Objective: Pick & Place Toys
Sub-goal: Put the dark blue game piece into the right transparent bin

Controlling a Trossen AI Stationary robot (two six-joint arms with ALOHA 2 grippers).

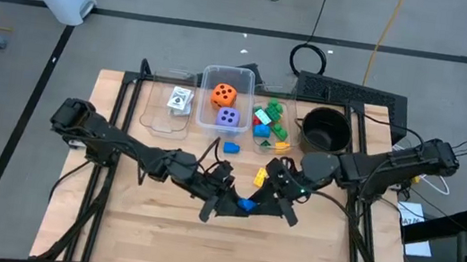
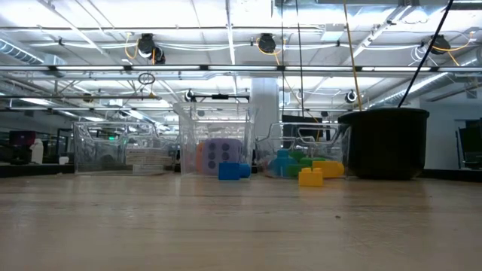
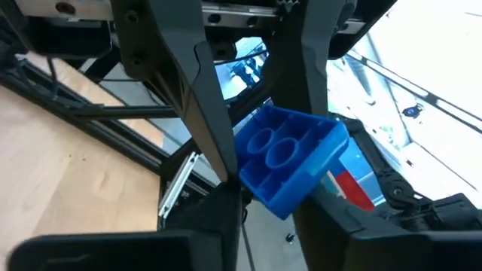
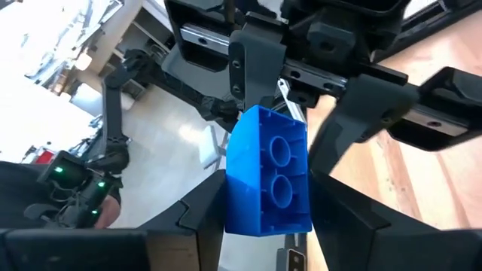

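Above the worktop point(image 1: 148, 228), both arms meet over its middle, sharing one blue brick point(image 1: 245, 206). The right gripper point(image 4: 265, 226) has its fingers clamped on the brick's sides. The left gripper point(image 3: 263, 211) also has the brick between its fingers, which appear pressed against it. For a clean handover, one side should grip squarely and fully before the other lets go, without twisting.

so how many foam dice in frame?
2. The orange die and the purple die both sit in the middle clear bin, orange farther back, purple nearer the arms. More could be hidden, though none shows.
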